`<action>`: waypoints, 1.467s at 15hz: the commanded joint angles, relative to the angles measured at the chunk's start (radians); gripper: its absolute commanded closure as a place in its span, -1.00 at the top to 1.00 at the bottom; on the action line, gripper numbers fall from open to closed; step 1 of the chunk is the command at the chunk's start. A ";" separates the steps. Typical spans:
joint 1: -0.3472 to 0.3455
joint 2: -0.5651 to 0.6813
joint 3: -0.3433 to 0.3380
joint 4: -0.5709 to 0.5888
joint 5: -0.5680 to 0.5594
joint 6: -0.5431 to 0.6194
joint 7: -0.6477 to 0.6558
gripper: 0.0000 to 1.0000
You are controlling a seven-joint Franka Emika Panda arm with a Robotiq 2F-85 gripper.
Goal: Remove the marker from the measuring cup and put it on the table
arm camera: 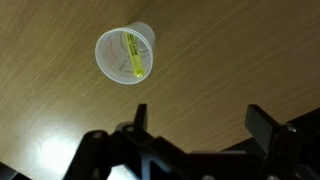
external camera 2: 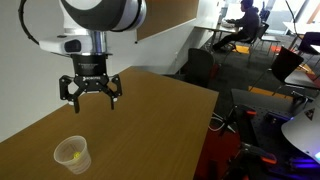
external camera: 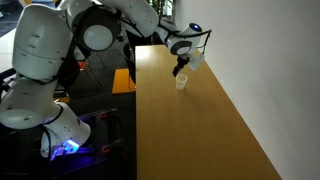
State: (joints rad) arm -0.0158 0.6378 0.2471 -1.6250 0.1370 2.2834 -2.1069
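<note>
The measuring cup (external camera 2: 72,155) is a small translucent whitish cup standing upright on the brown wooden table (external camera 2: 150,130). It also shows in an exterior view (external camera: 182,82) and in the wrist view (arm camera: 126,53). The yellow marker (arm camera: 133,57) lies inside it, leaning against the wall; a yellow spot shows in an exterior view (external camera 2: 74,156). My gripper (external camera 2: 91,97) hangs above the table, open and empty, a short way from the cup. In the wrist view its fingers (arm camera: 203,120) frame bare wood below the cup. In an exterior view the gripper (external camera: 181,68) is just above the cup.
A white wall runs along the table's far side (external camera: 260,60). An orange-brown patch of floor lies beside the table near the robot base. Office chairs and a seated person (external camera 2: 240,25) are beyond the table end.
</note>
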 commanded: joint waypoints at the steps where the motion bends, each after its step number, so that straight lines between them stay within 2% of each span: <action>1: 0.006 0.081 0.020 0.109 -0.002 -0.073 -0.057 1.00; 8: 0.036 0.202 0.031 0.264 -0.010 -0.227 -0.104 1.00; 9: 0.033 0.160 0.023 0.186 0.002 -0.164 -0.074 1.00; 16: 0.042 0.194 0.024 0.233 -0.001 -0.191 -0.074 1.00; 18: 0.054 0.203 0.013 0.236 -0.009 -0.153 -0.056 1.00; 22: 0.056 0.227 0.025 0.261 -0.047 -0.177 -0.144 1.00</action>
State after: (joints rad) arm 0.0287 0.8457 0.2718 -1.3949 0.1185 2.1098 -2.1934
